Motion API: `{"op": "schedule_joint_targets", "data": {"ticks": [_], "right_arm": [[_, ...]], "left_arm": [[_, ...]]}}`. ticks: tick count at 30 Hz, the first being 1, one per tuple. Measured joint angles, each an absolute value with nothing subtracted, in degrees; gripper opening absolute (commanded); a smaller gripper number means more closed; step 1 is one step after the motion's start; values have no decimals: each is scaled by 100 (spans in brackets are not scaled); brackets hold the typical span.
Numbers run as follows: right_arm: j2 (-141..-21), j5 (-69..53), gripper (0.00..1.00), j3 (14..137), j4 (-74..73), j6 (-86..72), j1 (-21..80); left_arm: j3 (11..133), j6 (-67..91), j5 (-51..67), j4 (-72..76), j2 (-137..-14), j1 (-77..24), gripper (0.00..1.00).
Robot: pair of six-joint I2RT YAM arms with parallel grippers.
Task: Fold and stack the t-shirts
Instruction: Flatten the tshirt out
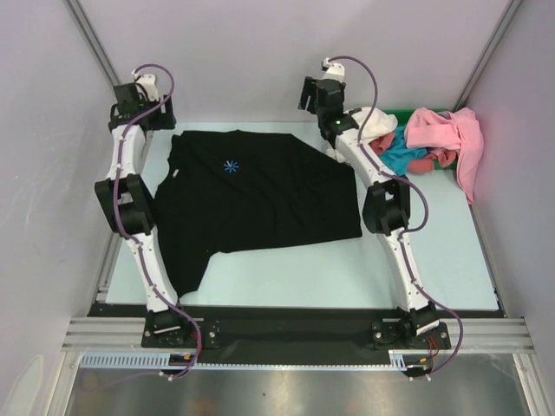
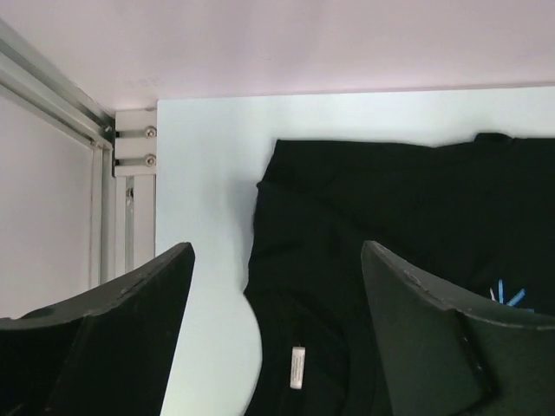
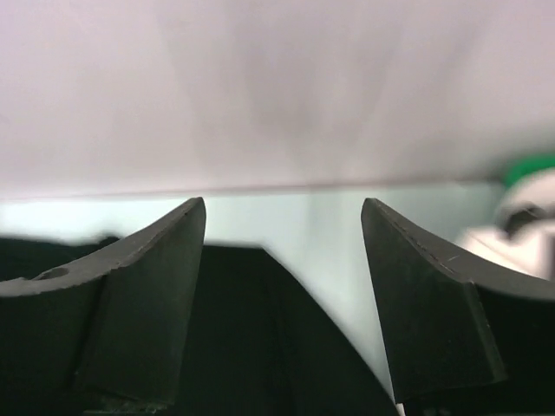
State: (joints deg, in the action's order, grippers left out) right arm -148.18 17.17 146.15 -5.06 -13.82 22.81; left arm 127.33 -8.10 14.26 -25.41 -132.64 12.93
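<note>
Jaws of the left gripper [image 2: 277, 256] stand wide apart with nothing between them, hanging over the far left part of the black t-shirt [image 1: 260, 195], just above its neck label [image 2: 297, 368]. The right gripper [image 3: 282, 212] is likewise released and empty, over the same shirt's far right edge. We judge the step in hand to be a fold of this shirt, which lies spread across the middle of the tabletop [image 1: 434, 260], its starburst print [image 1: 231, 165] facing up and one tongue of cloth trailing toward the near left corner. To do it well, we would bring both grippers down onto the far edge at matching points, so that the cloth between them comes up as one straight line and not a sag. Each pinch should take every layer under it, since thin black cloth hides doubled edges. We would lift only a little, carry the edge evenly toward the near edge, and lay it down square before letting go. The trailing tongue needs tucking in, or the fold will end up crooked. At the far right corner the white shirt [image 1: 377, 121], teal shirt [image 1: 401, 156], red shirt [image 1: 425, 163] and pink shirt [image 1: 447, 130] lie heaped close under the right arm, so we keep that elbow high and avoid dragging them along.
</note>
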Motion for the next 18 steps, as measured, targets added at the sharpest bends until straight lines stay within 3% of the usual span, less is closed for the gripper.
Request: {"op": "schedule_joint_targets", "data": {"ticks": [4,11,13,18], "right_arm": [[-13802,1546,74,13465,-1422,-1240,2121],[-11048,1201,50,10403,-3048,-1507,1962],[-10357,1026,50,9515,-3238,-1693,1850],[-9491,827,65,7719,-3723,-2156,1625]], "left_arm": [[12348,-1122,1549,-3009,-12884,1297,80],[9579,-2421,1837,-4121,-10864,1299,73],[8801,-2871,1839,-4368,-10269,1297,73],[7214,-3828,1684,-5035,-9085,1297,75]]}}
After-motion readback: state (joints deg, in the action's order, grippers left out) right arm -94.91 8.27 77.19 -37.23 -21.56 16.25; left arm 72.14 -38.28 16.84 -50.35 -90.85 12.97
